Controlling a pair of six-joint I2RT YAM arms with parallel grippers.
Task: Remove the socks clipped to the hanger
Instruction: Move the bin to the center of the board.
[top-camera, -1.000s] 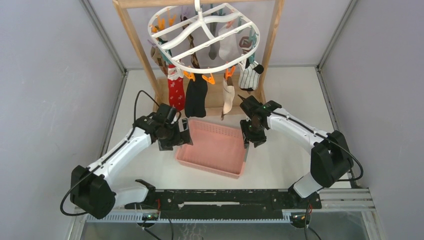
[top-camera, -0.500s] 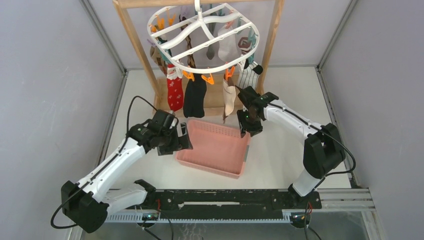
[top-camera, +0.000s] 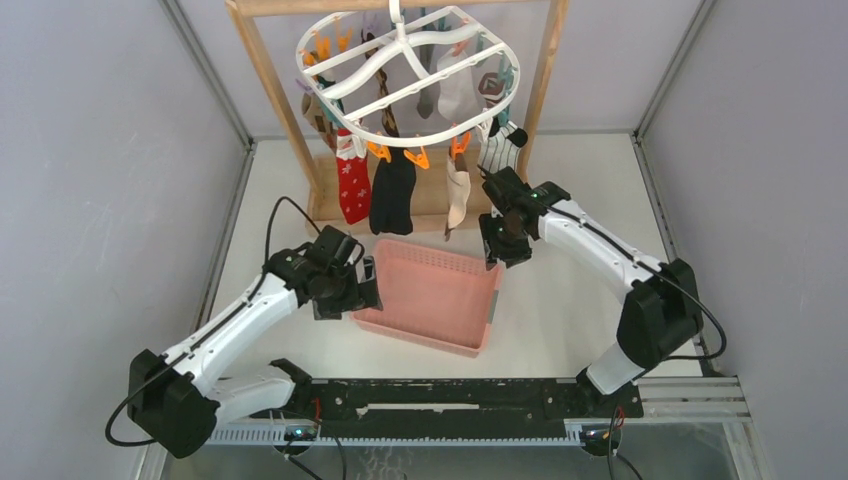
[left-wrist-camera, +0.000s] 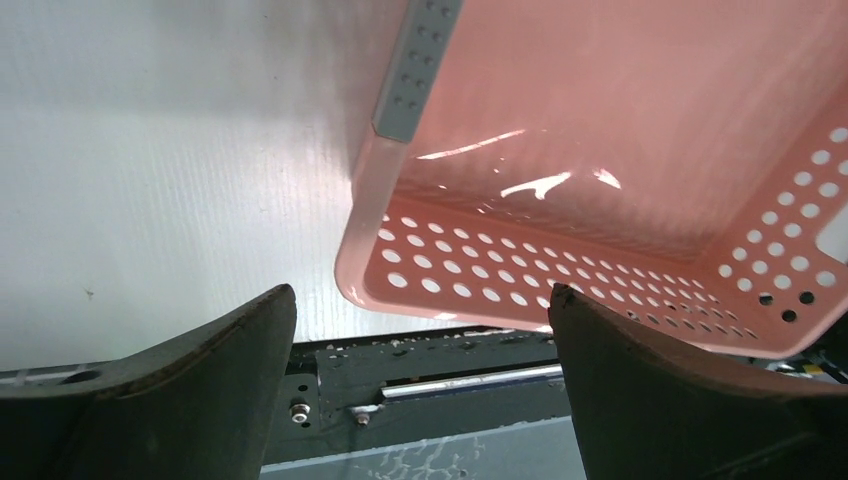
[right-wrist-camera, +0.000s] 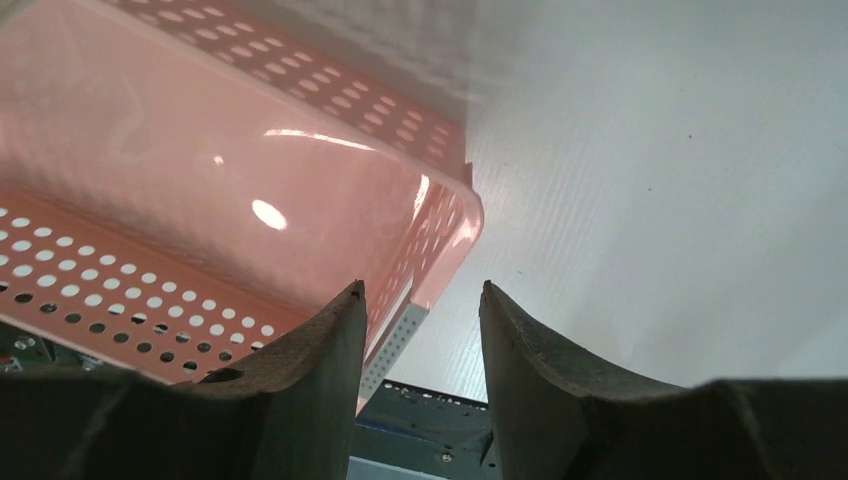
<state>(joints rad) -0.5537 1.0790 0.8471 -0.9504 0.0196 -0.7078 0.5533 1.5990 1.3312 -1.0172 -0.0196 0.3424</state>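
The socks (top-camera: 392, 200) hang in the upper middle of the top view, clipped under the white plastic oval hanger (top-camera: 400, 62). Along its near edge are a red patterned sock (top-camera: 352, 190), a black sock (top-camera: 390, 180), a beige sock (top-camera: 457, 195) and a white black-striped sock (top-camera: 497, 148), with more behind. The hanger hooks onto a wooden frame (top-camera: 268, 90). Below it a pink perforated plastic basket (top-camera: 430, 295) sits on the white table (top-camera: 570, 300). My right fingers (right-wrist-camera: 300, 400) stand partly apart with nothing between them, just below the striped sock, over the basket's upper right corner. My left fingers (left-wrist-camera: 150, 400) are spread wide and empty, at the basket's left rim.
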